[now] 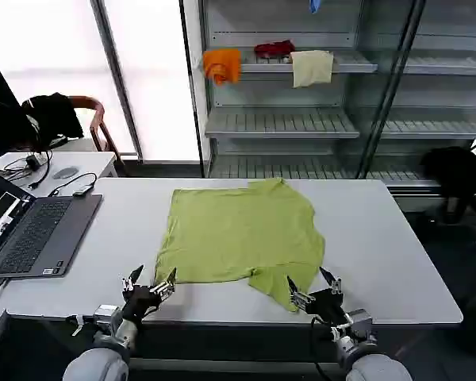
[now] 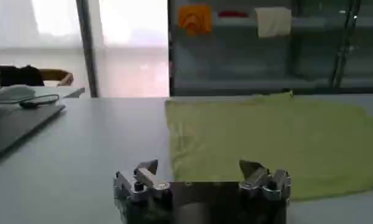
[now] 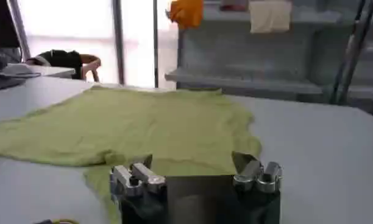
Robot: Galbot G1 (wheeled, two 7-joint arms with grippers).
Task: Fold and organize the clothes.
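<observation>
T-shirt: a lime-green short-sleeved cotton T-shirt [image 1: 239,232] lies spread flat in the middle of the white rectangular table [image 1: 389,246], plain side up, with one sleeve reaching toward the near edge.
Left gripper: the left gripper [image 1: 149,282] sits low at the near table edge, just off the shirt's near-left corner; its two fingers stand wide apart and hold nothing. In the left wrist view the same gripper [image 2: 202,172] has the shirt's edge [image 2: 266,143] lying just beyond it.
Right gripper: the right gripper [image 1: 315,286] is at the near edge beside the near sleeve, fingers spread wide and empty. In the right wrist view the gripper [image 3: 192,167] has the sleeve cloth [image 3: 125,125] lying right in front of it.
Laptop: an open grey laptop [image 1: 28,230] rests on the table's left end, well apart from the shirt.
Shelving: a grey metal shelf rack [image 1: 301,119] stands behind the table, with an orange cloth [image 1: 222,65], a red cloth [image 1: 274,49] and a cream cloth [image 1: 312,67] on an upper shelf.
</observation>
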